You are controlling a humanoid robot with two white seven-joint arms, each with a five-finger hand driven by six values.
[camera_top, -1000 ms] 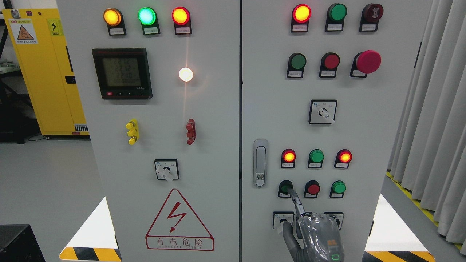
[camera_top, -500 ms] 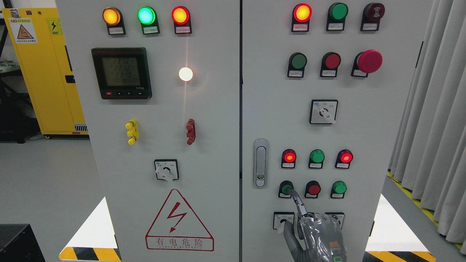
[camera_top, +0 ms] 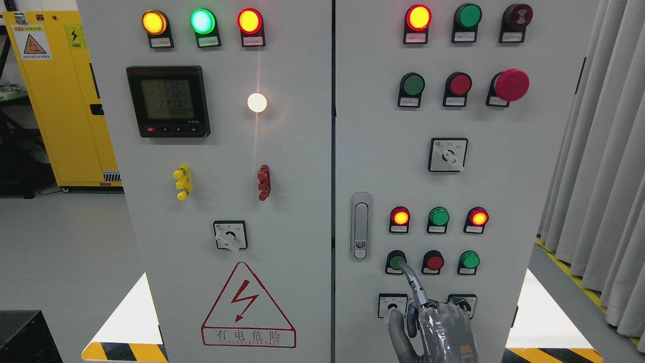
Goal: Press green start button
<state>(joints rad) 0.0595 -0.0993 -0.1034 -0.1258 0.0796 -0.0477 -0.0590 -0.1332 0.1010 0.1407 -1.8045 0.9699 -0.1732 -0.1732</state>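
Observation:
The green start button (camera_top: 395,261) sits leftmost in the lower row of the right cabinet door, beside a red button (camera_top: 433,262) and another green button (camera_top: 469,260). My right hand (camera_top: 438,327) comes up from the bottom edge, wrapped in clear film. Its index finger (camera_top: 414,285) is stretched out, with the tip at the green button's lower right edge. The other fingers are curled and hold nothing. The thumb lies over the rotary switch (camera_top: 392,305) below. My left arm is out of view.
Above the buttons are three indicator lamps (camera_top: 438,217), a rotary selector (camera_top: 448,155) and a red mushroom stop button (camera_top: 511,84). A door latch (camera_top: 360,226) is left of the buttons. A yellow cabinet (camera_top: 60,96) stands far left and curtains (camera_top: 599,166) hang at the right.
My right hand has sunk a little toward the bottom edge. The index fingertip is still at the green button's lower right edge.

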